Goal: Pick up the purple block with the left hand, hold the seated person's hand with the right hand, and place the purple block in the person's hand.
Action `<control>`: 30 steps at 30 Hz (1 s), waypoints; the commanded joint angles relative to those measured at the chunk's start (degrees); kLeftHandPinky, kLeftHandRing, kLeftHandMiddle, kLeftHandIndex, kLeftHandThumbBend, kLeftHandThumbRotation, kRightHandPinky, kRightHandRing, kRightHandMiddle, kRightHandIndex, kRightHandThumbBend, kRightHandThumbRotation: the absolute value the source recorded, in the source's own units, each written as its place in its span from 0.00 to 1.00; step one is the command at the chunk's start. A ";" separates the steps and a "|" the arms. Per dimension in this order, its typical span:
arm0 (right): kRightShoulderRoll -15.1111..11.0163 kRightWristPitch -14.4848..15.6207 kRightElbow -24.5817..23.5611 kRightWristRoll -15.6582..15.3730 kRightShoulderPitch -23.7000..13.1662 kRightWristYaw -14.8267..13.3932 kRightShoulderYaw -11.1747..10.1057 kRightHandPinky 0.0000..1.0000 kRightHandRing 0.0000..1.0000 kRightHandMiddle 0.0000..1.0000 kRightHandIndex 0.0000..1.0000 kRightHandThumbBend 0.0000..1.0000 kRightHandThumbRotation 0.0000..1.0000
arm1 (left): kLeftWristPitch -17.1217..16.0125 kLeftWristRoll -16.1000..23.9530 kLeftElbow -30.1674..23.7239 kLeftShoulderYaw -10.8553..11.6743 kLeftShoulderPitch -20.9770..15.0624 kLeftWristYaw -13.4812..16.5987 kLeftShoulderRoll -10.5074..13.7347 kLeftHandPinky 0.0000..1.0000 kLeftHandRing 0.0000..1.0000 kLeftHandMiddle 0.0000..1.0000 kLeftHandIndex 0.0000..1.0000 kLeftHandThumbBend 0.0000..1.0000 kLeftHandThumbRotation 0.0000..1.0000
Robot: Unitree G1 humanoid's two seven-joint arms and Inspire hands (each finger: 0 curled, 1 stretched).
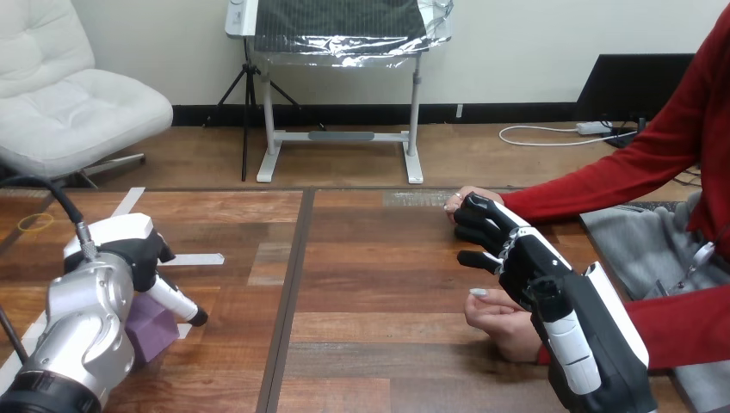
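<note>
Your purple block sits on the wooden table, well left of the table's dark seam, and your left forearm hides part of it. Your left hand hangs directly over the block, also left of the seam; you cannot tell whether it has a grip on the block. Well right of the seam, your right hand reaches in with its fingers spread apart and loosely bent, closed on nothing. The person's nearer hand lies just under it. The person's farther hand, a loose fist, rests just beyond its fingertips.
</note>
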 commanded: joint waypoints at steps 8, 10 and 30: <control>-0.07 -0.84 -2.06 0.37 -4.09 -0.35 -1.02 0.82 0.88 0.89 0.89 0.77 1.00 | 0.77 2.15 -2.95 0.07 -2.36 0.80 2.52 0.64 0.77 0.80 0.73 0.85 0.28; -0.09 -0.84 -2.05 0.40 -4.15 -0.31 -1.01 0.82 0.88 0.89 0.89 0.77 1.00 | 1.02 2.45 -3.01 -0.16 -2.37 0.43 2.65 0.65 0.77 0.80 0.73 0.85 0.28; -0.32 -1.03 -1.73 0.39 -4.32 -0.20 -1.17 0.81 0.88 0.88 0.89 0.77 1.00 | 2.36 2.14 -3.64 0.34 -1.43 -0.60 2.77 0.70 0.81 0.84 0.76 0.85 0.25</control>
